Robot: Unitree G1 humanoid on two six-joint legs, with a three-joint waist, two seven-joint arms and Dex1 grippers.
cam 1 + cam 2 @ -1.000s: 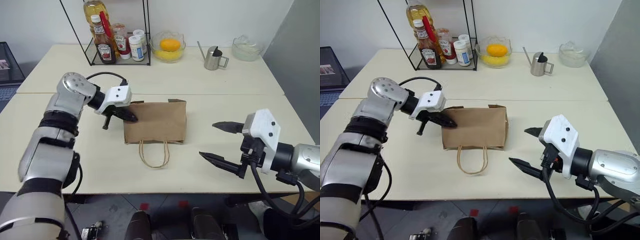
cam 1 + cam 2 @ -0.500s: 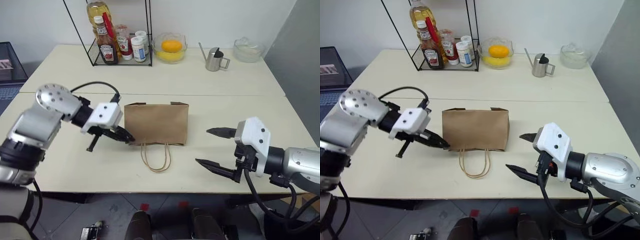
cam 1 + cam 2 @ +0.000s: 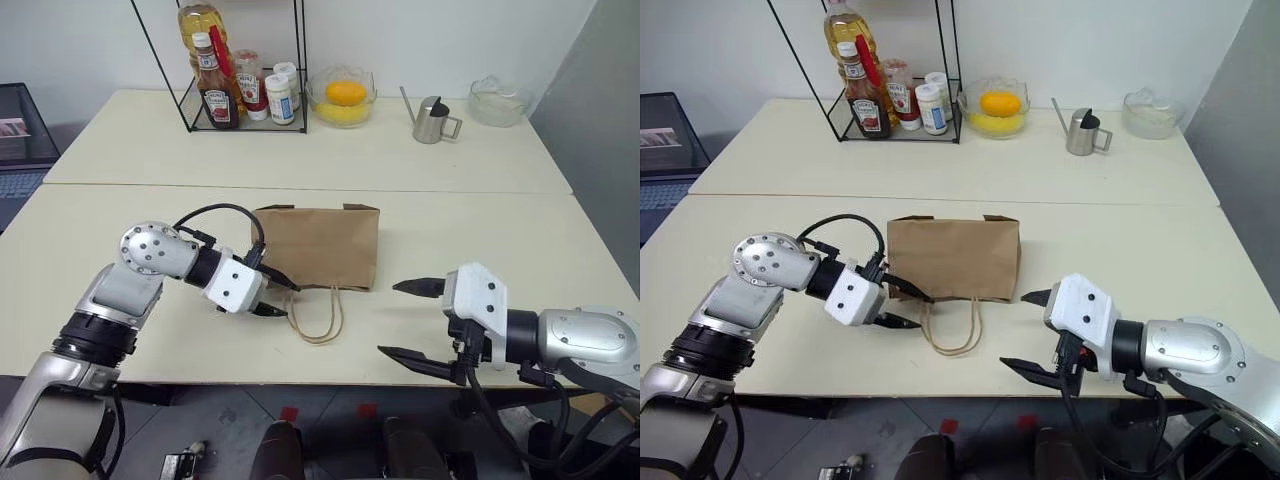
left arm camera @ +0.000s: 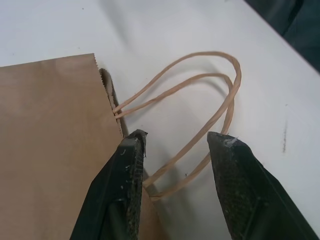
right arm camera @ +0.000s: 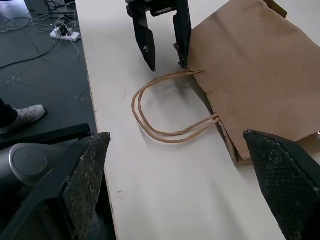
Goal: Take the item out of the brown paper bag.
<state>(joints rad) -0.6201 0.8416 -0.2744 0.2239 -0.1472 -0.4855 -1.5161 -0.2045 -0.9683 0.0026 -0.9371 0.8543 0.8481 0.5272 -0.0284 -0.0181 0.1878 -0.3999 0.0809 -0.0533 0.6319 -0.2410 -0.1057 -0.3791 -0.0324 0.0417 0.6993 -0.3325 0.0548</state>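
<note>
The brown paper bag [image 3: 320,245] lies flat on the table with its mouth toward me. Its two tan loop handles [image 3: 318,318] rest on the tabletop. The item is hidden. My left gripper [image 3: 284,299] is open at the left corner of the bag's mouth. In the left wrist view its fingers [image 4: 131,165] straddle the handles [image 4: 210,115] where they leave the bag [image 4: 55,130], one finger against the mouth's edge. My right gripper [image 3: 390,318] stands wide open to the right of the handles, near the table's front edge, holding nothing.
At the back left a black wire rack [image 3: 245,125] holds a ketchup bottle [image 3: 212,90], a large oil bottle and small jars. Further right stand a glass bowl with an orange [image 3: 345,95], a steel pitcher [image 3: 431,118] and another glass bowl [image 3: 497,100].
My left gripper came back from the bag's left side to the mouth corner, rolled, and opened from shut. The right gripper sank slightly, still wide open. The bag has not moved.
</note>
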